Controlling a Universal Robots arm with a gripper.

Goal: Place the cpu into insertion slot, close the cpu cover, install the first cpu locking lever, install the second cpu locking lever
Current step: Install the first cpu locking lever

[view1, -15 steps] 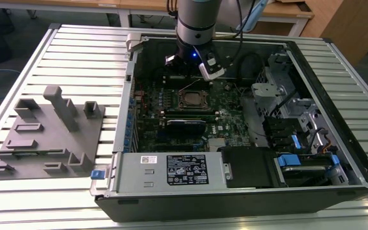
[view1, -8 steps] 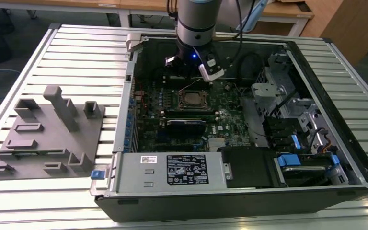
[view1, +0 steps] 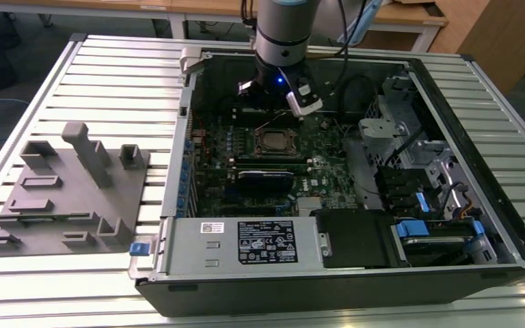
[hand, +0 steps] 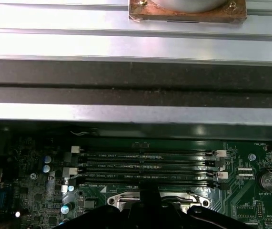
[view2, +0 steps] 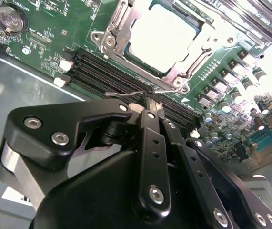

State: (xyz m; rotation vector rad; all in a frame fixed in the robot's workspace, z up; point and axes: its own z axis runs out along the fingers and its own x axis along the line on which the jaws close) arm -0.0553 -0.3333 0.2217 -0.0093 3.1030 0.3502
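Note:
The cpu [view2: 162,38] lies flat in the insertion slot [view1: 275,142], its bright silver top showing through the window of the cpu cover [view2: 119,29], which is folded down over it. My gripper [view2: 153,101] stands at the socket's edge, over the black memory slots, with its fingers [view2: 147,112] pressed together. A thin wire locking lever [view2: 126,94] runs right across the fingertips; whether it is pinched I cannot tell. In the exterior view the gripper [view1: 279,113] hangs just beyond the socket's far side.
The open computer case [view1: 467,137] lies on a slatted metal table. A grey labelled power-supply box [view1: 244,242] sits at the near end, drive bays with blue tabs [view1: 422,229] at the exterior view's right. A grey fixture plate [view1: 71,191] stands on the table at the left.

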